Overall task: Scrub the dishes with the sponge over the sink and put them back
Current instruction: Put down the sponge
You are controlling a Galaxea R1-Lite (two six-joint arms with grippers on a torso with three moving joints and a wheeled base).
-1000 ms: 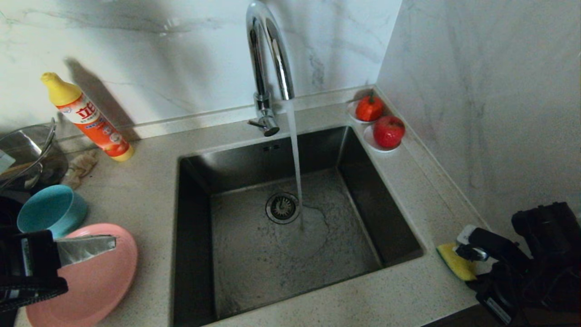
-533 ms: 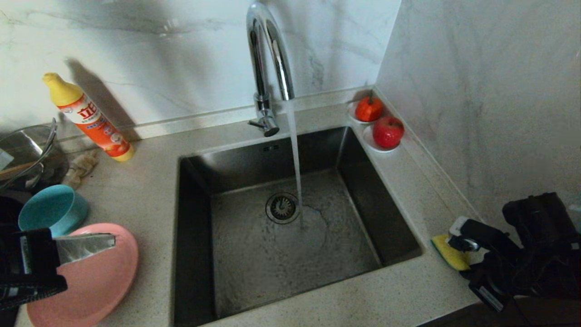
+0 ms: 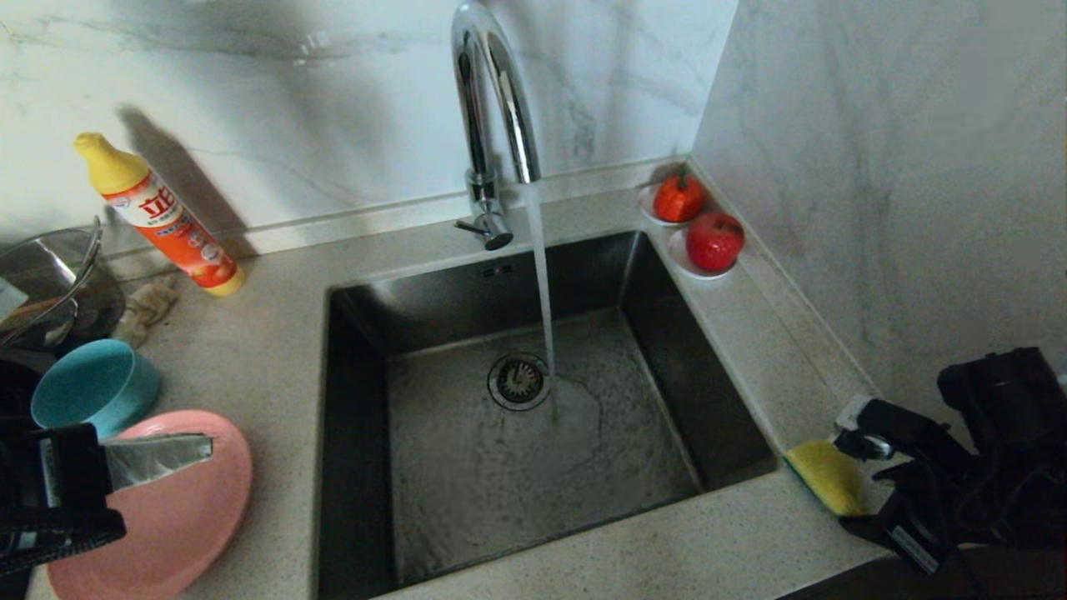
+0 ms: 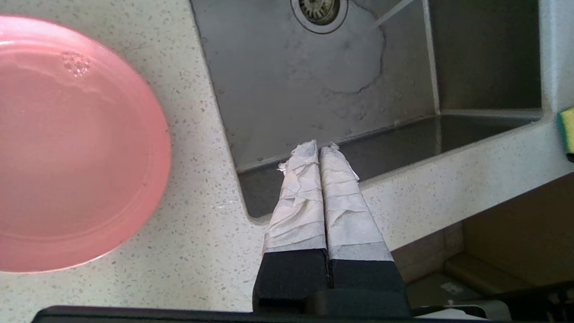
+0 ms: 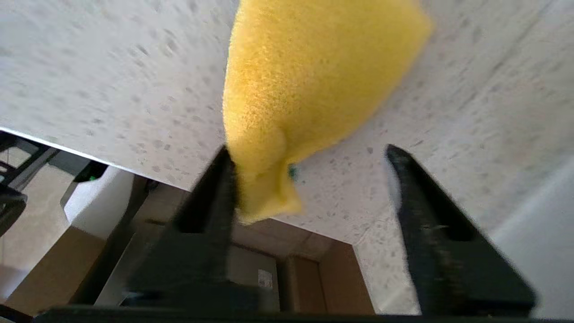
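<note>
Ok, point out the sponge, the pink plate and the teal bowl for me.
sponge (image 3: 821,475): head view, on its yellow top face.
pink plate (image 3: 179,517): head view, on its bare inner surface.
teal bowl (image 3: 83,383): head view, on its hollow inside.

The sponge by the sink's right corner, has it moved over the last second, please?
Yes. The sponge has slid slightly left toward the sink corner, showing more yellow beyond the right tool.

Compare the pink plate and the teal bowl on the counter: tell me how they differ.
The pink plate is wide, shallow and lies flat; the teal bowl is smaller, deeper and stands upright, mouth facing up. The plate sits nearer the counter's front edge, the bowl just behind it. The left pincer hangs over the plate, not over the bowl. Both are round and rest left of the sink.
</note>
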